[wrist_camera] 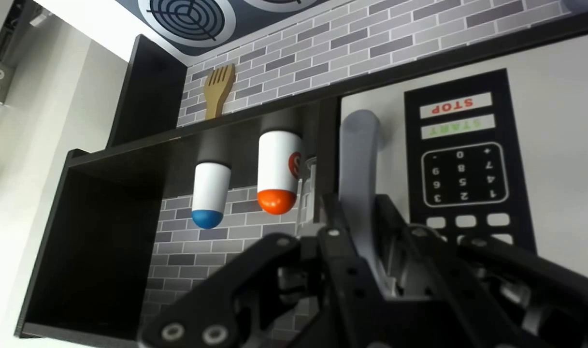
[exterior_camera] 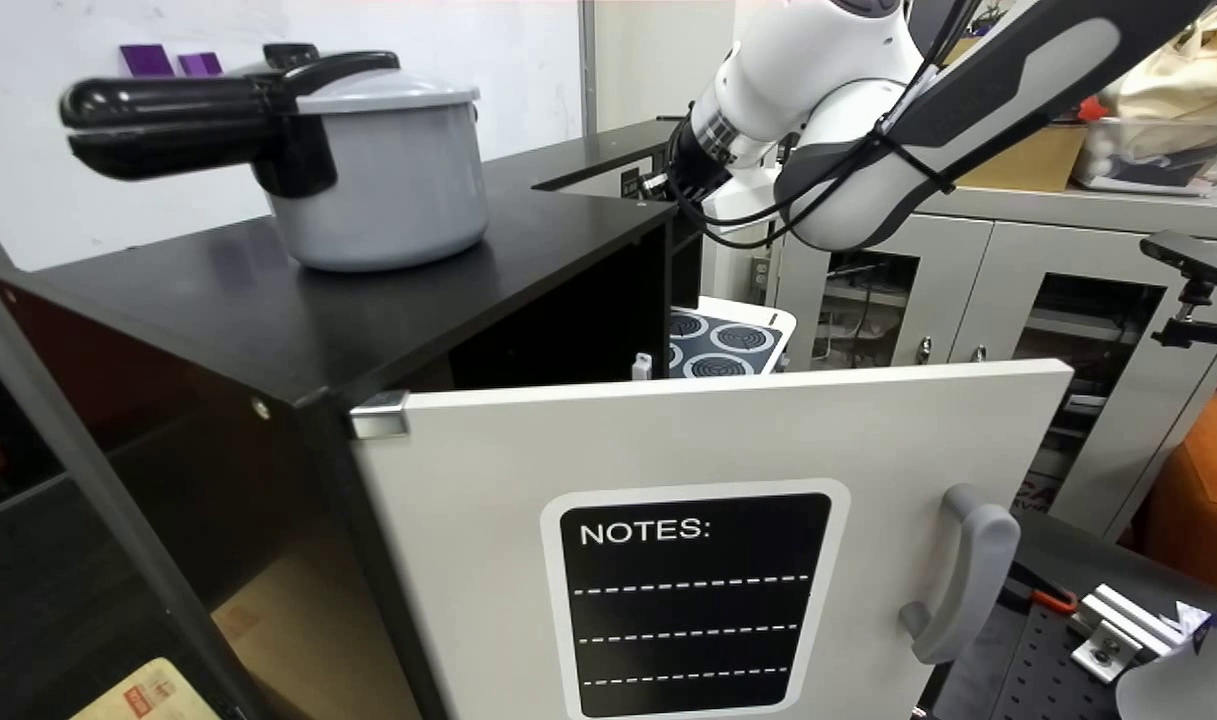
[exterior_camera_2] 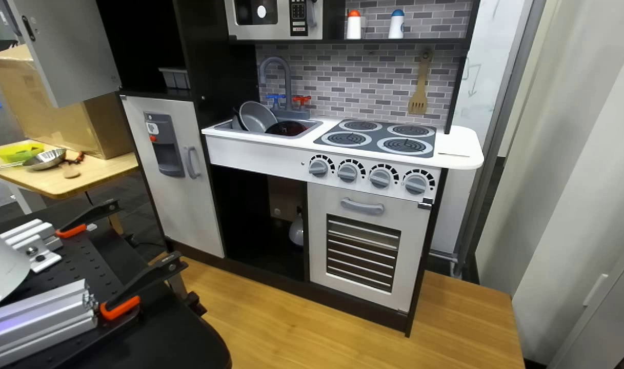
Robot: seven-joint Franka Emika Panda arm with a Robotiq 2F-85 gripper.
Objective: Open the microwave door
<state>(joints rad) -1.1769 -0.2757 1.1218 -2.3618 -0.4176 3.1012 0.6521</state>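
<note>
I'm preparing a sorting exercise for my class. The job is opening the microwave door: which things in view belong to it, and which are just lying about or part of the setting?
Belong to the job:
- microwave door
- handle
- gripper, its fingers on either side of the handle

Not needed:
- pot
- spatula
- orange-topped shaker
- blue-topped shaker
- tap
</note>
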